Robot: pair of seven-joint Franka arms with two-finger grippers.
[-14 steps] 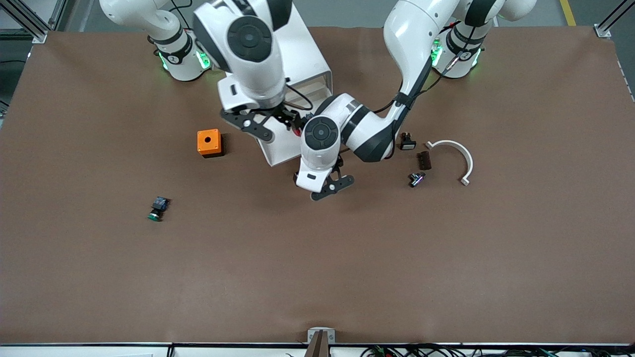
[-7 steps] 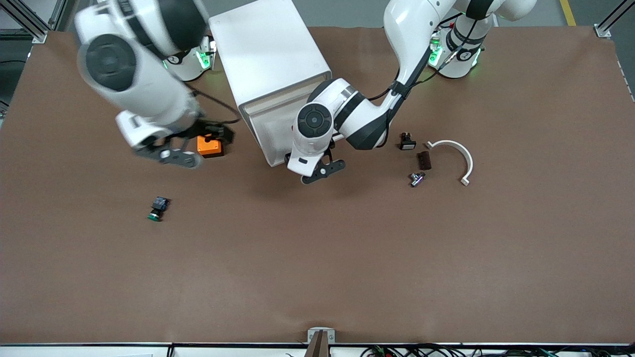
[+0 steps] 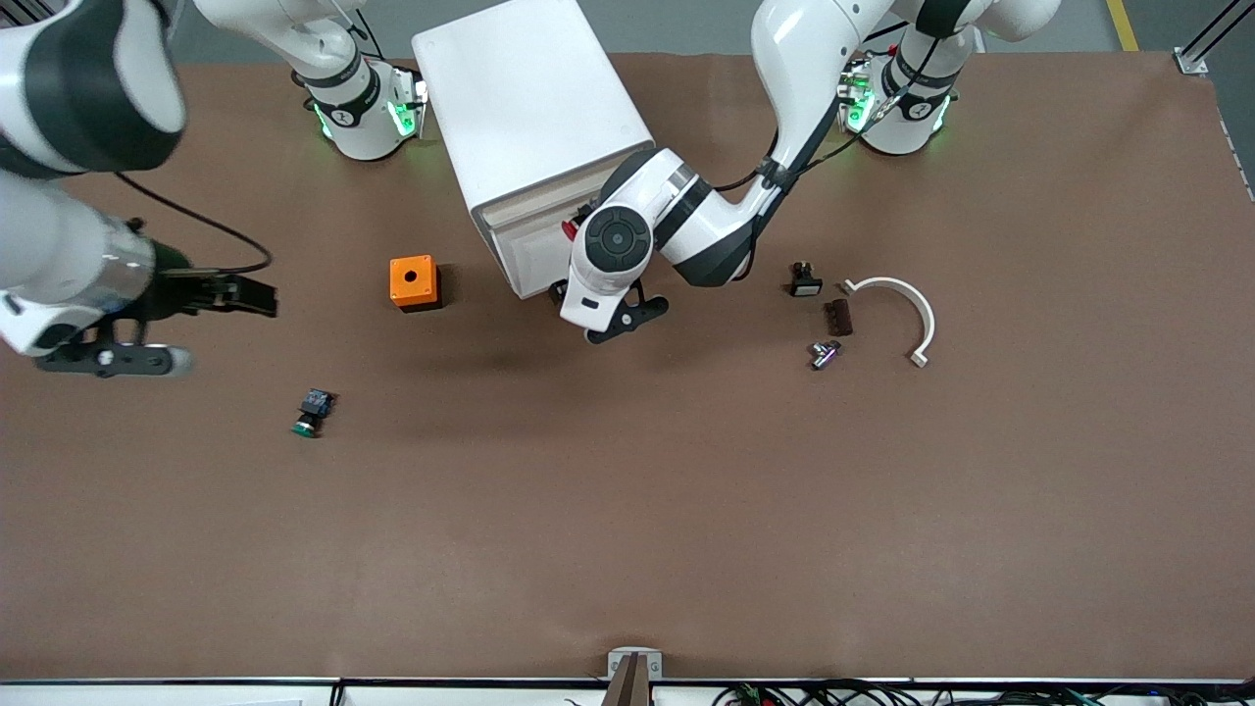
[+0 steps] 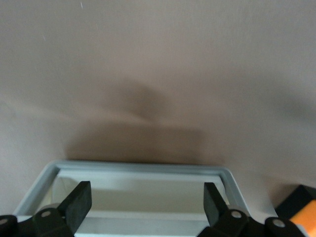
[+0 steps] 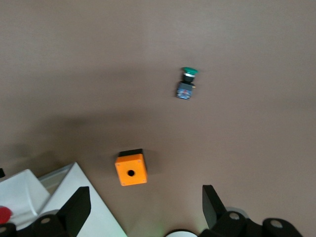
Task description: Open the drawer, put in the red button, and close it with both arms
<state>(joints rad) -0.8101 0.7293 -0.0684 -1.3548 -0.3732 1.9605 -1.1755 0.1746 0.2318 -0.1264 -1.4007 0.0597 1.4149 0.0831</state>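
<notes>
At the drawer's front edge, the left gripper hangs open; the red button lies inside. Toward the right arm's end from the cabinet, the right gripper spreads empty over bare tabletop.

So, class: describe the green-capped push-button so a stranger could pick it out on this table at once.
Start at the white cabinet by the robots' bases, then find the orange box beside it, toward the right arm's end. Nearer the front camera than that box lies the green-capped button, on its side on the bare brown table. Its green cap sets it apart.
</notes>
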